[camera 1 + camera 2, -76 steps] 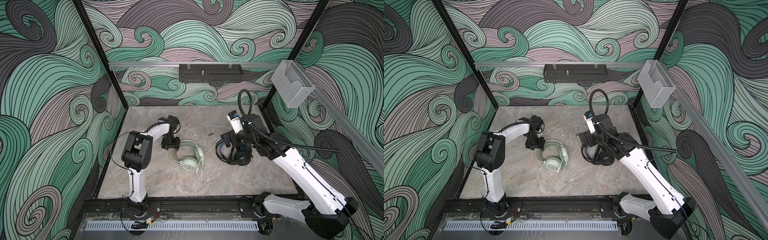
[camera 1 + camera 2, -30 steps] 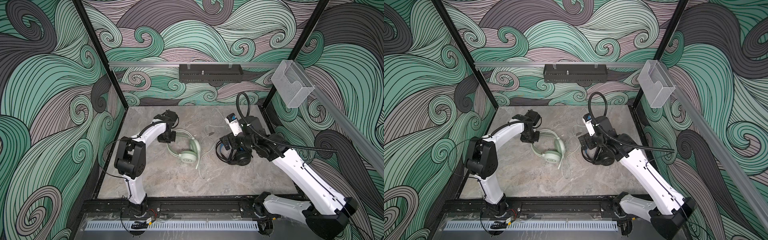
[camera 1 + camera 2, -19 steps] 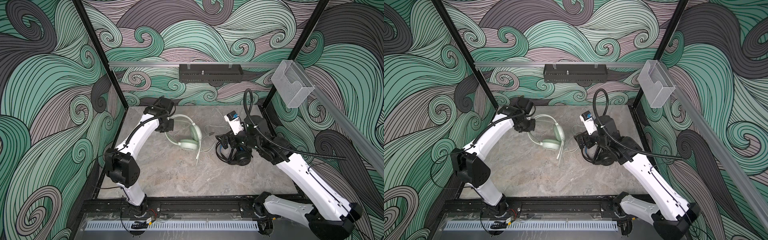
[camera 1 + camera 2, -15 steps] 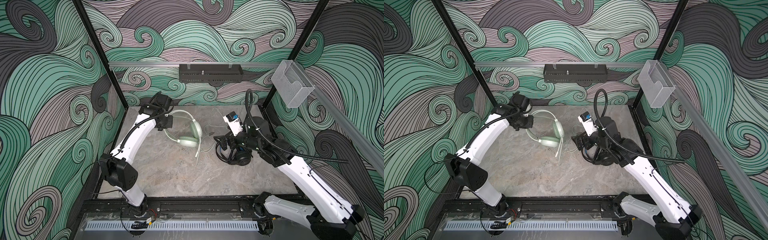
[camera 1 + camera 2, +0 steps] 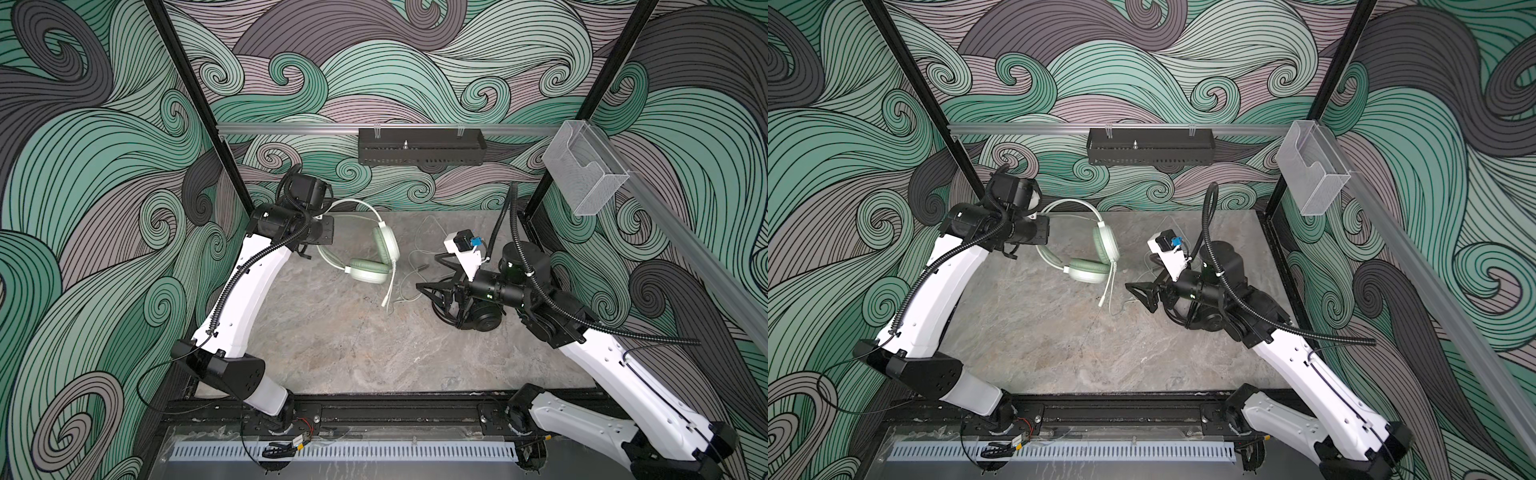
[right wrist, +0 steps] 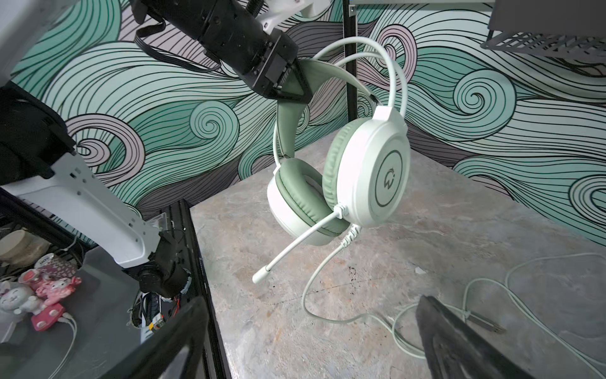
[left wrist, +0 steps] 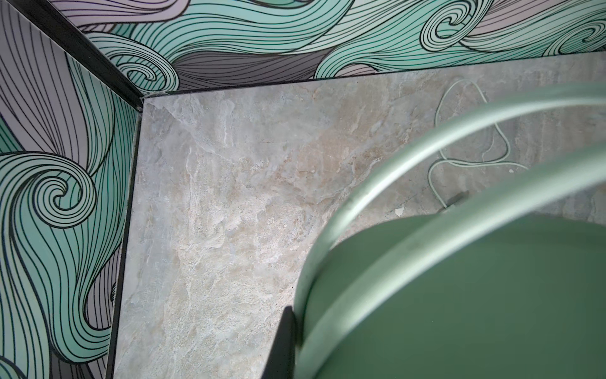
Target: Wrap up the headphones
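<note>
Left gripper (image 6: pixel 296 87) is clamped tight on the mint-green headset (image 5: pixel 368 270) by its headband, dangling it above the table (image 5: pixel 353 353) near the back-left. Its white cable (image 5: pixel 415 253) trails onto the marble. Right gripper (image 5: pixel 438 277) gapes wide beside the black headset (image 5: pixel 482 318), which lies on the right.

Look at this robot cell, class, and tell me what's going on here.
The left hand is shut on the green headband of the mint-green and white corded headset, which hangs clear of the marble-look tabletop. Its white cable trails down onto the table, unwound. The right hand is open and empty, facing that cable. The black headset lies under the right arm, untouched.
</note>
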Available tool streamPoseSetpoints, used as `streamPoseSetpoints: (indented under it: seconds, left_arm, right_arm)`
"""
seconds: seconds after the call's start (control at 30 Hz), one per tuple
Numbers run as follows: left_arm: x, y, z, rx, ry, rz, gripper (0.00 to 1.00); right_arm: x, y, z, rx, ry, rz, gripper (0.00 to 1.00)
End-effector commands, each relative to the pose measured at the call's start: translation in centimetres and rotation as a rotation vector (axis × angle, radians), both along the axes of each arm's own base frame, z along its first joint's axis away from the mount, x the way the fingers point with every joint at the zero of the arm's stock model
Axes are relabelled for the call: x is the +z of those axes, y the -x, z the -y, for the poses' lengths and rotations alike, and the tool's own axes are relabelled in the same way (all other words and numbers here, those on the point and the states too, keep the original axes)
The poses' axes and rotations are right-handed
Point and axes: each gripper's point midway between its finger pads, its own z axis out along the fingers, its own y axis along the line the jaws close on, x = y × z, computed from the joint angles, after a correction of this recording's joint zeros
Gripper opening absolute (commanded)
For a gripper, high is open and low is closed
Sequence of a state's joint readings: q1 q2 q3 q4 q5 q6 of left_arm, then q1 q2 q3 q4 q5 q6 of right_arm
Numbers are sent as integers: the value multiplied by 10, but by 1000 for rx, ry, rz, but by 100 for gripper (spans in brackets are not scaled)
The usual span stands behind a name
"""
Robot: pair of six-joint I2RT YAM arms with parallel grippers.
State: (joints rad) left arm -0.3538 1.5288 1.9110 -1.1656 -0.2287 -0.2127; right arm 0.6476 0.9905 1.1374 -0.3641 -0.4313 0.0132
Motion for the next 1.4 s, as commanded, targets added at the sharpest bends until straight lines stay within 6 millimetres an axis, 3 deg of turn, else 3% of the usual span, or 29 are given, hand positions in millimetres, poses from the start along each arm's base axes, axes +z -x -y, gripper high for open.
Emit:
streamPoseSetpoints:
  seconds: [0.0, 0.17, 0.33, 0.53, 0.8, 0.83, 0.9, 1.0, 1.17, 1.37]
  left_arm:
    - [42, 4, 0, 16, 77, 154, 0]
    - [69, 9, 3, -9, 123, 222, 0]
    - [94, 15, 5, 3, 197, 274, 0]
    - [100, 12, 16, 9, 301, 285, 0]
    - [116, 17, 21, -5, 361, 309, 0]
    - [127, 26, 19, -10, 383, 338, 0]
    - [130, 29, 20, -16, 401, 341, 0]
    - [134, 32, 20, -15, 415, 346, 0]
    - [144, 35, 20, -7, 450, 368, 0]
    - [155, 36, 21, 5, 512, 389, 0]
  right_arm:
    - [11, 1, -12, 52, -64, 17, 100]
    - [16, -8, -20, 57, -88, 31, 100]
    - [-1, 0, -22, 94, -85, 7, 100]
    - [-13, 6, -37, 191, -130, -42, 97]
    - [-36, -12, -54, 204, -142, -70, 95]
    - [-38, -14, -56, 204, -145, -74, 95]
    - [-43, -19, -59, 197, -148, -84, 94]
    - [-46, -24, -63, 192, -163, -93, 90]
    - [-56, -32, -69, 192, -167, -109, 72]
    - [-74, -43, -67, 162, -161, -127, 67]
